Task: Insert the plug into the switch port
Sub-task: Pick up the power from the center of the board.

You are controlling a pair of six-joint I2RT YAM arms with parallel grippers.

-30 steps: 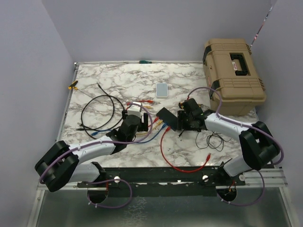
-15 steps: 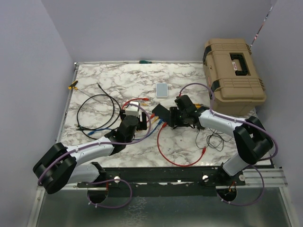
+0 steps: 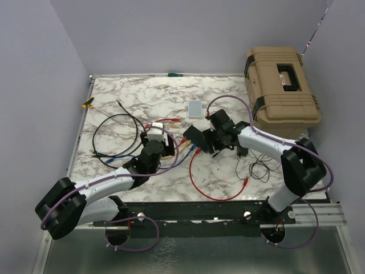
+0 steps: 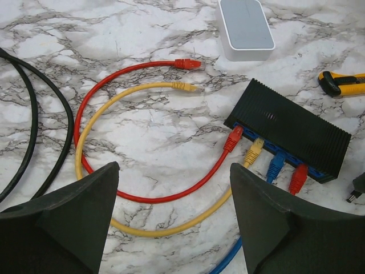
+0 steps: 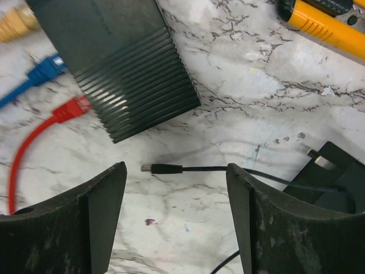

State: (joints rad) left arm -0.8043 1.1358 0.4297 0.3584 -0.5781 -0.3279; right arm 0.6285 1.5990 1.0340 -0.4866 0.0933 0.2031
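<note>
Seen from above, the right arm has swung in across the marble counter (image 3: 131, 91) towards the left arm. The switch (image 3: 194, 137), a flat black ribbed box near the middle of the counter, has slid a little further from the arm bases and to the left.

The right claw (image 5: 175, 170) has widened and grips nothing. It hangs spread just above the counter, near a corner of the switch. A small black barrel plug (image 5: 162, 168) lies loose between its fingers, on a thin lead running to a black power adapter (image 5: 336, 177).

Four network plugs, red, yellow, blue and red, already sit in the switch's row of sockets. The left claw (image 4: 174, 171) is also spread and empty, hovering back from that socket edge. A loose red plug (image 4: 187, 63) and a loose yellow plug (image 4: 183, 87) lie beyond it.

It looks as if the switch has been nudged into place and the barrel plug is the next thing to pick up. That plug is not yet inserted.
</note>
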